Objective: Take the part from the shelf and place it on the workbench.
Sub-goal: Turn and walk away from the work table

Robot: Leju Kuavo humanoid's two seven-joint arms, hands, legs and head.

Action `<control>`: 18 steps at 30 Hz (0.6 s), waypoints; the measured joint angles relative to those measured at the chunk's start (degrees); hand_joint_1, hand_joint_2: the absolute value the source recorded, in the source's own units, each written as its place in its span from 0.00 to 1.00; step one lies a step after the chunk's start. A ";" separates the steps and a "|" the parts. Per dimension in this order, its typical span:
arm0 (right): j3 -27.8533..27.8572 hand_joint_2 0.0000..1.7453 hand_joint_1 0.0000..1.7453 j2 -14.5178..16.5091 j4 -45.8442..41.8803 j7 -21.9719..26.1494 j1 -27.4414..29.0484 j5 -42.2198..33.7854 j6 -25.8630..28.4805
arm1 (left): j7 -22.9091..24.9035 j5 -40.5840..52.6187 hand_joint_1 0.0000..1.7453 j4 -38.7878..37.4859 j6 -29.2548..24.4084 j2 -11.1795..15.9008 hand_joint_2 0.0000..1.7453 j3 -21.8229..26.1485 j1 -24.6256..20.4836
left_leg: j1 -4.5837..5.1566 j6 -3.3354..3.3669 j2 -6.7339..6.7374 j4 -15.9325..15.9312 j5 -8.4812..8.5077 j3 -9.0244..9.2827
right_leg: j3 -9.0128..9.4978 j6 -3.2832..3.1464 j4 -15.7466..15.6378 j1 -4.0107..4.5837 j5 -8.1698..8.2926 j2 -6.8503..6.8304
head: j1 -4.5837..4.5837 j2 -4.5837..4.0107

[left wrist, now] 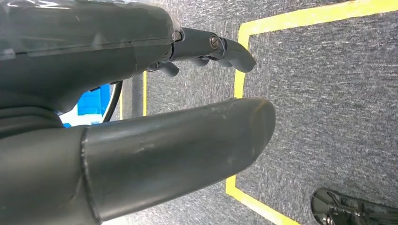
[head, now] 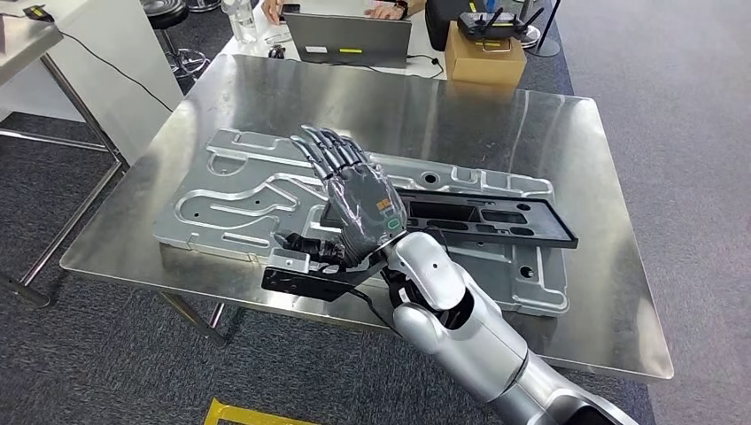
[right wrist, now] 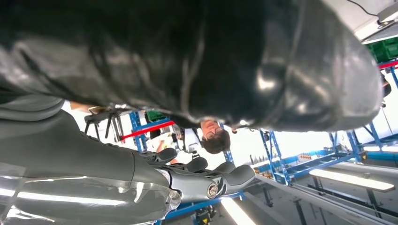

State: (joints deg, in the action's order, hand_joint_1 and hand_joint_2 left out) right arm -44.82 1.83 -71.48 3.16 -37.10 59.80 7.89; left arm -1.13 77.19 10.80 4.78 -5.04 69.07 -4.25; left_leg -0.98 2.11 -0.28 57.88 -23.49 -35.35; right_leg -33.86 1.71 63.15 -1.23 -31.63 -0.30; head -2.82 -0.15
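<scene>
The part (head: 496, 217) is a long black frame. It lies across a big silver ribbed plate (head: 239, 190) on the steel workbench (head: 531, 124), well back from the front edge. My right hand (head: 354, 199) stands over the part's left end with fingers (head: 329, 149) straight and spread, pointing away from it. Its thumb curls down beside the wrist camera's mount. The right wrist view has those fingers (right wrist: 206, 180) stretched out with nothing in them. My left hand (left wrist: 117, 93) hangs over the carpet and holds nothing, thumb (left wrist: 178, 150) apart from the fingers.
Beyond the bench's far edge are a laptop (head: 350, 40), a cardboard box (head: 484, 57) and a person's hands (head: 385, 11). A white table (head: 27, 35) and a stool (head: 168, 13) stand to the left. Yellow tape (left wrist: 241, 84) marks the carpet.
</scene>
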 joint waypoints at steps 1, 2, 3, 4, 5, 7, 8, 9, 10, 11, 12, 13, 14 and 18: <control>-0.01 0.00 0.00 -0.23 -0.03 -0.01 0.14 -0.02 0.05 | 0.02 -0.01 0.00 0.00 -0.01 -0.03 0.00 0.01 0.00 | 0.03 0.12 0.01 -0.01 0.11 -0.18 | -1.48 0.02 3.62 0.00 -2.25 0.05 | 0.01 0.00; -0.01 0.00 0.00 -0.45 -0.03 -0.01 0.33 -0.04 0.11 | 0.04 -0.01 0.00 0.00 -0.01 -0.05 0.00 0.01 0.00 | 0.06 0.15 0.02 0.06 0.21 -0.43 | -2.98 0.04 7.32 0.00 -4.10 0.07 | 0.01 0.00; -0.01 0.00 0.00 -0.66 -0.03 -0.02 0.56 -0.06 0.14 | 0.07 -0.01 0.00 0.00 -0.01 -0.07 0.00 0.02 0.02 | 0.09 0.14 0.02 0.16 0.33 -0.71 | -3.97 0.05 9.93 -0.01 -5.00 0.08 | 0.01 0.00; -0.02 0.00 0.00 -0.83 -0.03 -0.02 0.74 -0.07 0.15 | 0.08 -0.01 0.00 0.00 -0.02 -0.08 0.00 0.03 0.02 | 0.10 0.08 0.00 0.30 0.47 -1.03 | -4.03 -0.02 10.62 -0.01 -4.74 0.08 | 0.01 0.00; -0.02 0.00 0.00 -0.95 -0.03 -0.03 0.84 -0.07 0.17 | 0.08 -0.01 0.00 0.00 -0.02 -0.10 0.00 0.05 0.03 | 0.11 -0.04 -0.03 0.44 0.62 -1.32 | -2.97 -0.17 9.08 0.00 -3.47 0.08 | 0.01 0.00; -0.04 0.00 0.00 -1.09 -0.16 -0.03 0.85 -0.08 0.21 | 0.08 -0.01 0.00 0.00 -0.02 -0.20 0.00 0.08 0.02 | 0.12 -0.44 -0.12 0.65 0.97 -1.75 | 1.47 -0.77 1.47 0.14 -0.31 0.14 | -0.01 0.00; -0.06 0.00 0.00 -1.11 -0.25 -0.03 0.83 -0.08 0.23 | 0.08 -0.01 0.00 0.00 -0.02 -0.27 0.00 0.09 0.02 | 0.13 -0.76 -0.16 0.67 1.21 -1.86 | 3.27 -1.03 -1.75 0.33 0.82 0.18 | -0.02 0.00; -0.08 0.00 0.00 -1.14 -0.32 -0.03 0.80 -0.08 0.27 | 0.08 -0.01 0.00 0.00 -0.02 -0.33 0.00 0.10 0.01 | 0.09 -1.14 -0.17 0.65 1.48 -1.92 | 4.31 -1.26 -3.82 0.58 1.43 0.24 | -0.02 0.00; -0.09 0.00 0.00 -1.17 -0.36 -0.05 0.76 -0.08 0.29 | 0.08 -0.01 0.00 0.00 -0.02 -0.37 0.00 0.11 0.01 | 0.01 -1.60 -0.17 0.58 1.79 -1.97 | 4.50 -1.44 -4.57 0.84 1.57 0.28 | -0.02 0.00; -0.10 0.00 0.00 -1.19 -0.38 -0.07 0.75 -0.08 0.32 | 0.08 -0.01 0.00 0.00 -0.02 -0.38 0.00 0.12 0.04 | -0.04 -2.09 -0.18 0.40 2.17 -2.01 | 4.27 -1.64 -4.56 1.03 2.06 0.29 | -0.01 0.00; -0.11 0.00 0.00 -1.20 -0.42 -0.09 0.72 -0.08 0.34 | 0.09 -0.02 0.00 0.00 -0.02 -0.38 0.00 0.13 0.07 | -0.15 -2.52 -0.17 0.29 2.42 -2.14 | 4.06 -2.00 -4.91 0.92 2.48 0.24 | 0.00 0.00; -0.14 0.00 0.00 -1.19 -0.45 -0.11 0.70 -0.08 0.34 | 0.09 -0.02 0.00 0.00 -0.01 -0.40 0.00 0.13 0.11 | -0.21 -2.90 -0.14 0.47 2.03 -2.45 | 3.79 -2.41 -5.32 0.79 3.03 0.15 | -0.01 0.00; -0.16 0.00 0.00 -1.16 -0.51 -0.13 0.67 -0.08 0.35 | 0.09 -0.03 0.00 0.00 -0.01 -0.44 0.00 0.13 0.14 | -0.24 -3.21 -0.12 1.42 0.69 -2.96 | 3.40 -2.89 -5.70 0.62 3.73 0.05 | -0.02 0.00; -0.28 0.00 0.00 -1.13 -0.62 -0.16 0.77 -0.08 0.35 | 0.15 -0.03 0.00 0.00 -0.08 -0.45 0.00 0.19 0.14 | -0.37 -4.27 -0.04 13.75 -8.61 -6.08 | 0.77 -3.60 -5.89 0.61 6.01 -0.32 | -0.07 0.00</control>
State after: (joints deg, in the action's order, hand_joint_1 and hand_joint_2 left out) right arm -45.10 0.70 -72.11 2.99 -36.33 59.71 8.24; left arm -0.98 77.15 10.80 4.70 -5.49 69.26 -4.11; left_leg -1.34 -2.16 -0.31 71.63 -32.10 -41.42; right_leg -33.09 -1.89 57.27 -0.62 -25.62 -0.62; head -2.89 -0.15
